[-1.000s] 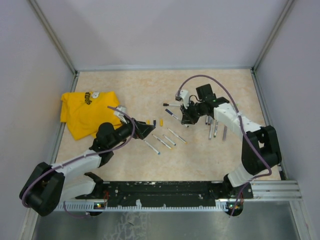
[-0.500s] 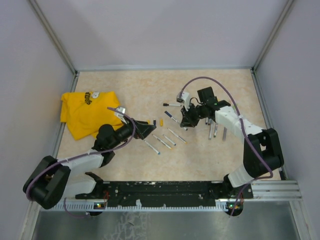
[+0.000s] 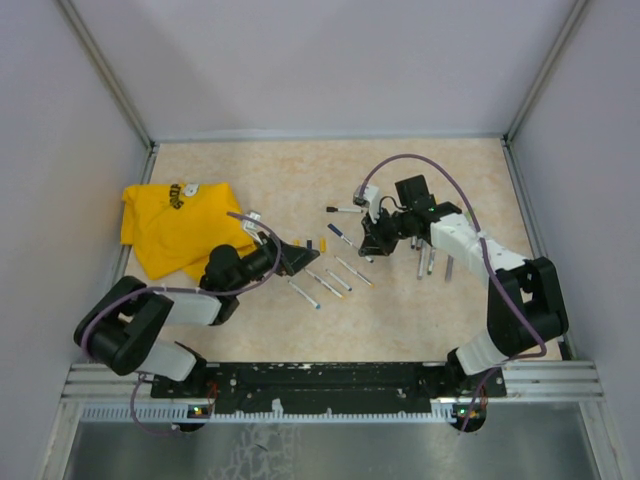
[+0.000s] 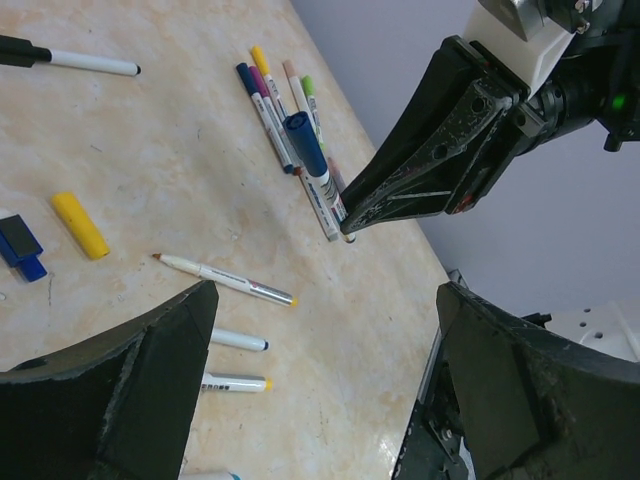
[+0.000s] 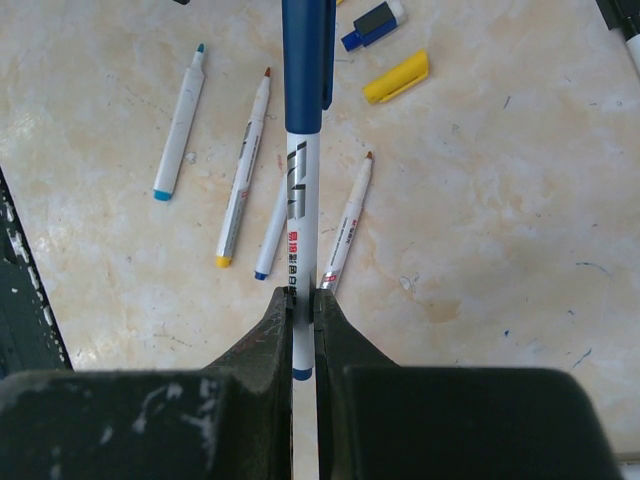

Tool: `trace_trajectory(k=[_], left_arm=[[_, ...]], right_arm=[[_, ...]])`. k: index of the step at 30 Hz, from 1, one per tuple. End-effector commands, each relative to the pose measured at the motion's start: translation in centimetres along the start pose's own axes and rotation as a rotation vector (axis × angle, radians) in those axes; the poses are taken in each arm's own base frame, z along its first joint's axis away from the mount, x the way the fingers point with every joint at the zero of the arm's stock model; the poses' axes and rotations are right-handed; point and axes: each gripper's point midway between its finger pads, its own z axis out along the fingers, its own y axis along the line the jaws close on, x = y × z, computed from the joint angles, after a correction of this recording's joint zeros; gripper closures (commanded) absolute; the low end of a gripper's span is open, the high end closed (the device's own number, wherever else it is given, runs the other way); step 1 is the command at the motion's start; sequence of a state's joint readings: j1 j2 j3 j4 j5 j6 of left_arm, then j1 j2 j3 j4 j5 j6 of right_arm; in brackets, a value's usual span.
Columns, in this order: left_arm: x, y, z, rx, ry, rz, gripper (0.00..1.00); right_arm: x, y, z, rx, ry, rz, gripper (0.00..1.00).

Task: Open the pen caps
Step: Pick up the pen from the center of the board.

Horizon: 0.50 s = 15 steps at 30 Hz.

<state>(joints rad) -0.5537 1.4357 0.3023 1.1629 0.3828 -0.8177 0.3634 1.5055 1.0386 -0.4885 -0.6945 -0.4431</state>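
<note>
Dark blue cap [image 5: 307,45] is sitting on the far end of a white pen barrel [image 5: 299,190], apparently raised above the table [image 3: 250,180], near mid-table between the two arms. Right gripper [image 5: 302,296] is clamping the barrel at its tail end, jaws pressed tight on it, with the cap pointing away from the wrist. Left gripper [image 4: 325,295] is hanging spread wide, grasping nothing, facing the cap but apart from it.

Handling judgement: the cap is looking light, rigid and smooth, probably friction-fitted, so a shallow pinch is risking slip. The best hold is across its mid-length, off the clip side, pulling straight along the barrel. A skewed pull is risking levering the thin barrel out of the right jaws.

Surroundings: a yellow cap [image 5: 397,77] and a blue-black cap [image 5: 372,22] are lying loose beside several uncapped pens [image 5: 243,165]. More capped pens [image 4: 272,90] are waiting on the right arm's side.
</note>
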Motion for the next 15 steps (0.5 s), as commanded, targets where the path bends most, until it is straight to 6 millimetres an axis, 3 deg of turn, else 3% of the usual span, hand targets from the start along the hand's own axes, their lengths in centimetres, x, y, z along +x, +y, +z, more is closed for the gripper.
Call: trace_trajectory(k=[1, 15], left_arm=[[-1.69, -1.56, 0.9, 0.066, -0.049, 0.007, 0.05], [-1.76, -0.98, 1.89, 0.051, -0.052, -0.003, 0.05]], right_arm=[[-2.0, 0.26, -0.98, 0.002, -0.074, -0.045, 1.0], [-1.99, 0.45, -0.87, -0.011, -0.078, -0.042, 1.0]])
